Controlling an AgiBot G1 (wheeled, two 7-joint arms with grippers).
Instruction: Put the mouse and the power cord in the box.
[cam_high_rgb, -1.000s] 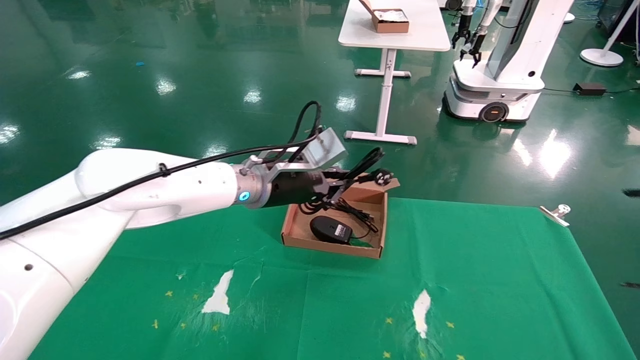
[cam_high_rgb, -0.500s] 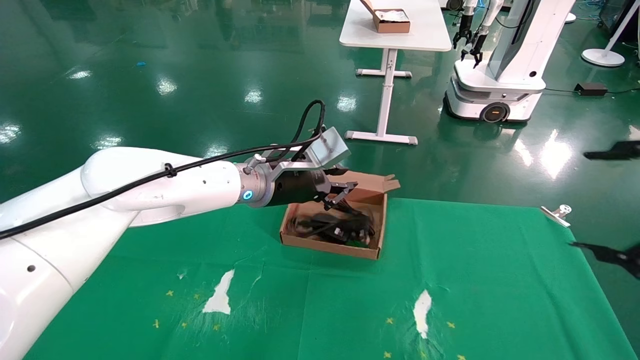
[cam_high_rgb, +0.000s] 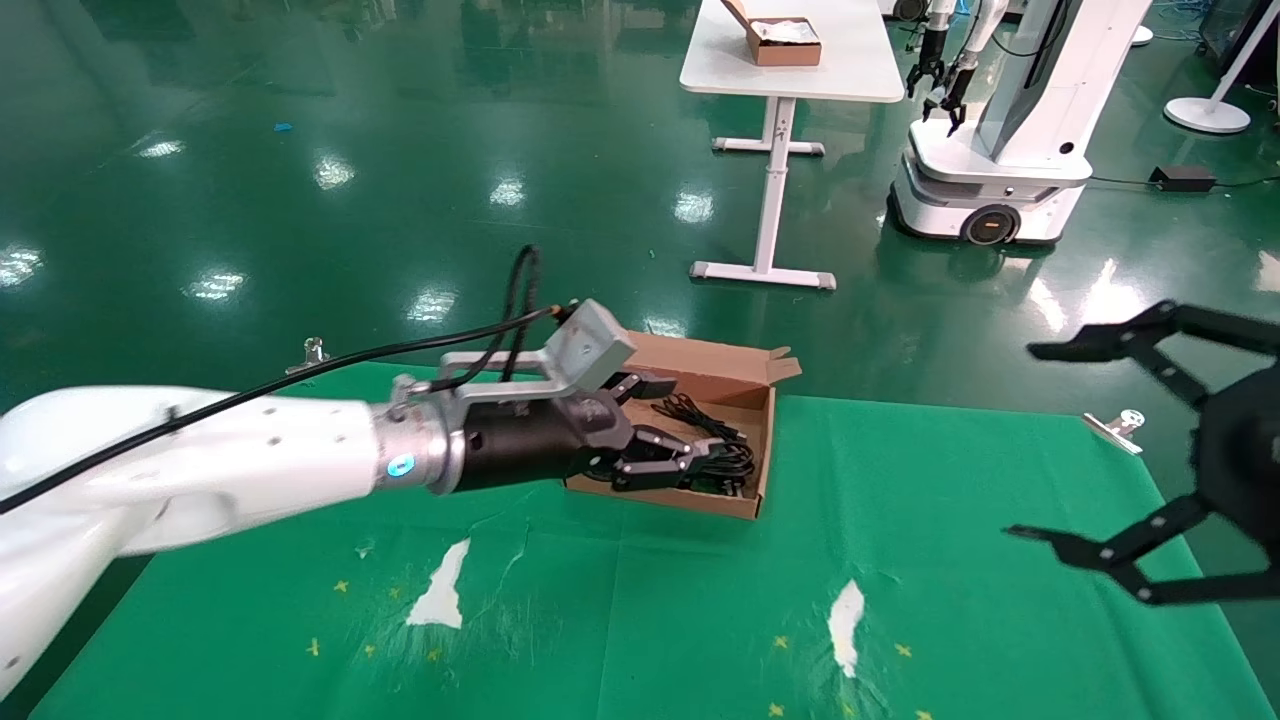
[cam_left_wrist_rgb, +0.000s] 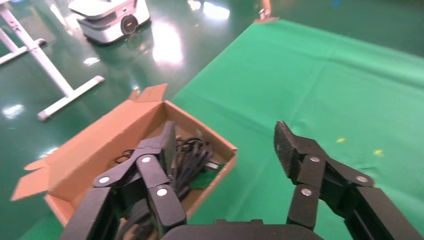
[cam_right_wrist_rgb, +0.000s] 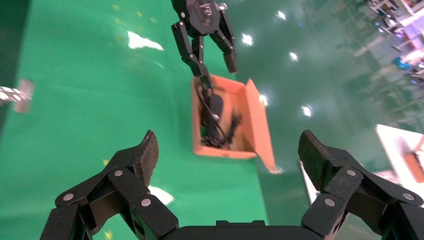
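Observation:
The brown cardboard box (cam_high_rgb: 762, 470) sits open on the green cloth, its lid (cam_high_rgb: 715, 362) folded back. The power cord (cam_high_rgb: 722, 452) lies heaped inside it (cam_left_wrist_rgb: 192, 156). In the head view the mouse is hidden; the right wrist view shows a dark oval mouse (cam_right_wrist_rgb: 216, 106) in the box (cam_right_wrist_rgb: 252, 117) beside the cord (cam_right_wrist_rgb: 227, 129). My left gripper (cam_high_rgb: 688, 425) hovers open over the box's near-left side, holding nothing (cam_left_wrist_rgb: 225, 134). My right gripper (cam_high_rgb: 1030, 440) hangs wide open above the table's right side, well clear of the box (cam_right_wrist_rgb: 227, 145).
Metal clips (cam_high_rgb: 1118, 425) (cam_high_rgb: 312, 352) pin the cloth at the far corners. White torn patches (cam_high_rgb: 440, 592) (cam_high_rgb: 845, 612) mark the near cloth. Beyond stand a white table (cam_high_rgb: 850, 75) with a small reddish-brown box (cam_high_rgb: 785, 45) and another robot (cam_high_rgb: 1000, 130).
My left gripper opened and dropped the power cord into the box. My right gripper came into view at the right, open.

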